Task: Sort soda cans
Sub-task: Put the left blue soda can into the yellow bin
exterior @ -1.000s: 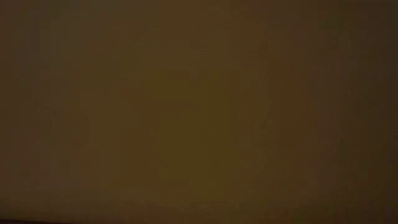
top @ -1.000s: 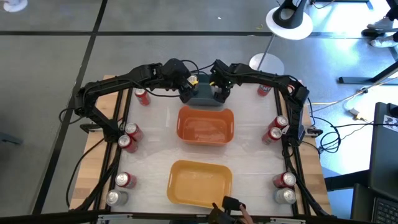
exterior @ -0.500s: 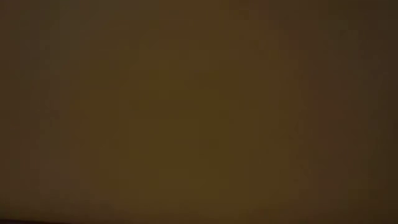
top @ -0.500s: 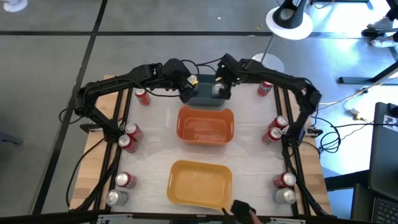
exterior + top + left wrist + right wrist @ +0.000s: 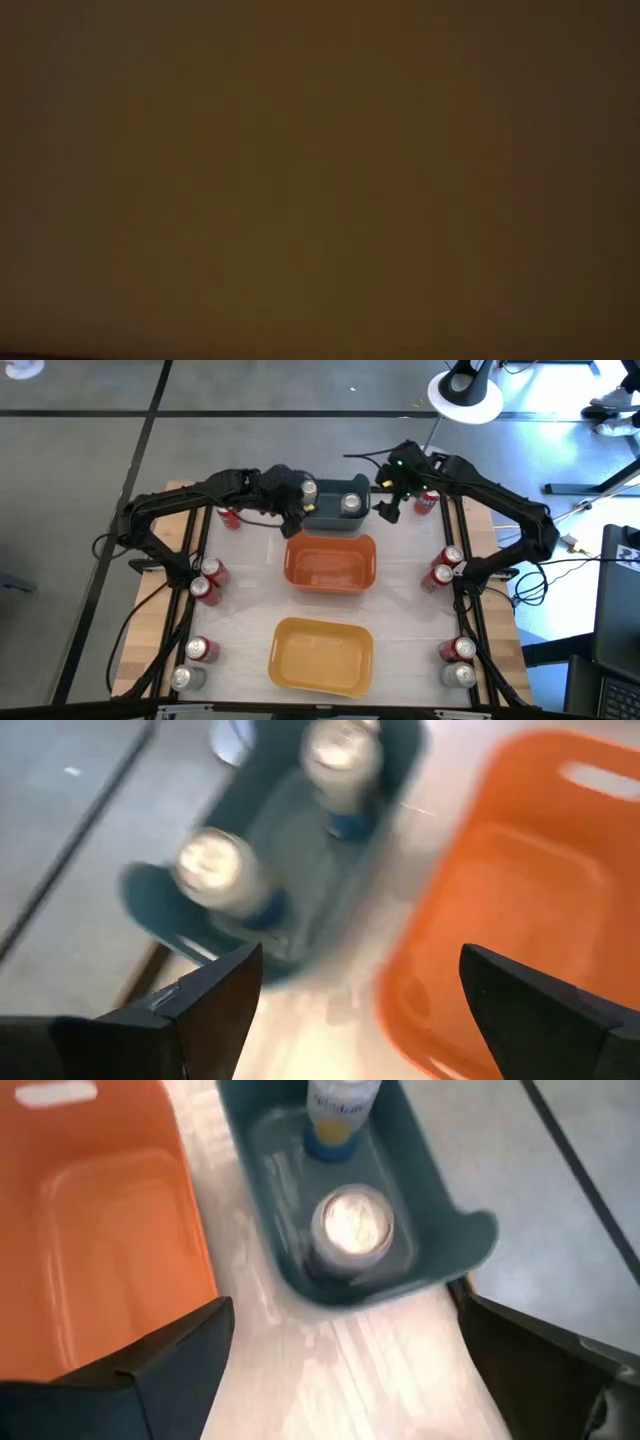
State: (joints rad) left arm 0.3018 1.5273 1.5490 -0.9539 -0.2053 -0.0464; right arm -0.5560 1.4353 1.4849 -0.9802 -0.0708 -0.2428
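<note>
Two silver-topped cans stand upright in the blue-grey bin (image 5: 328,518) at the far middle of the table: one (image 5: 308,488) on its left, one (image 5: 350,503) on its right. My left gripper (image 5: 293,525) hovers open at the bin's left near corner. My right gripper (image 5: 388,512) hovers open just right of the bin. The left wrist view shows both cans (image 5: 215,870) (image 5: 340,755) beyond my open left gripper (image 5: 360,1000). The right wrist view shows the nearer can (image 5: 352,1225) beyond my open right gripper (image 5: 345,1350). The low view is dark.
An orange bin (image 5: 330,575) sits mid-table and a yellow bin (image 5: 320,670) near the near edge. Red cans stand along the left side (image 5: 212,568) (image 5: 200,650) and right side (image 5: 440,575) (image 5: 458,650), with a silver can in each near corner (image 5: 183,678) (image 5: 460,675). One more red can (image 5: 425,500) stands by the right gripper.
My right gripper has drawn away from above the blue-grey bin toward the table's right. The silver can that it covered now stands uncovered in the bin's right part. My left gripper has shifted slightly toward the near edge, at the bin's left.
</note>
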